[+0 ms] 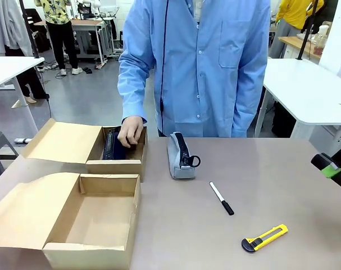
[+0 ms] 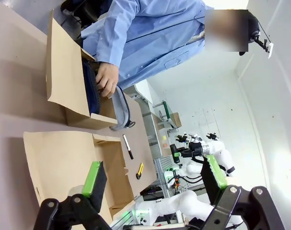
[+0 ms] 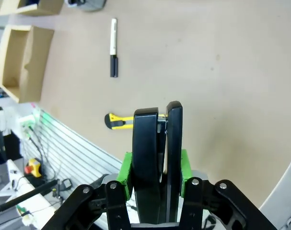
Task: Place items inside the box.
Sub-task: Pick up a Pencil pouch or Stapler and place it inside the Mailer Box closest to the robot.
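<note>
The right gripper (image 3: 157,112) at the bottom of the right wrist view is clamped on a black stapler (image 3: 146,158), which stands upright between its green pads above the table (image 1: 282,185). In the front view this gripper (image 1: 329,166) sits at the right edge. The left gripper (image 2: 152,167) has its jaws spread wide with nothing between them.

A person's hand (image 1: 130,130) rests on a dark pouch (image 1: 111,149) inside the farther box (image 1: 114,167), upper left of centre. The nearer box (image 1: 86,256), lower left, lies open with its flap out to the left. A grey pencil case (image 1: 178,160) stands at the centre, just beside the farther box. A marker (image 1: 221,198) and a utility knife (image 1: 264,237) lie lower right of it.
</note>
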Action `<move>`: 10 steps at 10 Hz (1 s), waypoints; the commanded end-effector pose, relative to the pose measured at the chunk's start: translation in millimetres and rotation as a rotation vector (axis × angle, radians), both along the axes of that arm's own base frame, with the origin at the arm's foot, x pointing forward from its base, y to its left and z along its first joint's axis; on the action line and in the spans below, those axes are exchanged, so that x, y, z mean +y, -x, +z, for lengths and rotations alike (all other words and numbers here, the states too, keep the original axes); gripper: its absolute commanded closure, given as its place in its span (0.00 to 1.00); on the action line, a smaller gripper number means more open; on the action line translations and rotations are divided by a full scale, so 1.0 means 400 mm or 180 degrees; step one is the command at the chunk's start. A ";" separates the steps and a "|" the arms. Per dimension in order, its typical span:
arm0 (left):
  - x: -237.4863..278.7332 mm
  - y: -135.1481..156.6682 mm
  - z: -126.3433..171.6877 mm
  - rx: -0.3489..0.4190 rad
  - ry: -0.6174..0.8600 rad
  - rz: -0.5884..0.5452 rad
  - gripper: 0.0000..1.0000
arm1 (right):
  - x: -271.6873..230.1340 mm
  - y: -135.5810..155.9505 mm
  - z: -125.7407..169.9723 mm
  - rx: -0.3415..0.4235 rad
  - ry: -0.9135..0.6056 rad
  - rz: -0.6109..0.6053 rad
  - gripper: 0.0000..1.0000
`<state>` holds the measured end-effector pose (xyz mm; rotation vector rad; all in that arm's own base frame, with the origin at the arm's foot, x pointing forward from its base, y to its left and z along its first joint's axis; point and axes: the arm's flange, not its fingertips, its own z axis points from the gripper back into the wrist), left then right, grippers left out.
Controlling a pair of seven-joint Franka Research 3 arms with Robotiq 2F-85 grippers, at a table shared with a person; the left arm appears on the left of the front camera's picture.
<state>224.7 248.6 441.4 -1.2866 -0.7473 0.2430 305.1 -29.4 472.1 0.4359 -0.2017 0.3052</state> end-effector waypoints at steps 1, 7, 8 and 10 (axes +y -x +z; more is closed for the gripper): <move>-0.002 -0.002 0.003 -0.0101 0.0019 0.0008 0.00 | 0.077 -0.014 0.011 0.0123 -0.0105 0.0008 0.57; -0.002 -0.002 0.003 -0.0101 0.0019 0.0008 0.00 | 0.777 0.089 -0.029 -0.0303 -0.0156 0.0206 0.57; -0.002 -0.002 0.003 -0.0101 0.0019 0.0008 0.00 | 0.804 0.102 -0.046 -0.0307 -0.0224 0.0535 0.57; -0.002 -0.002 0.003 -0.0101 0.0019 0.0008 0.00 | 0.707 0.132 0.001 -0.0016 -0.0174 0.0273 0.57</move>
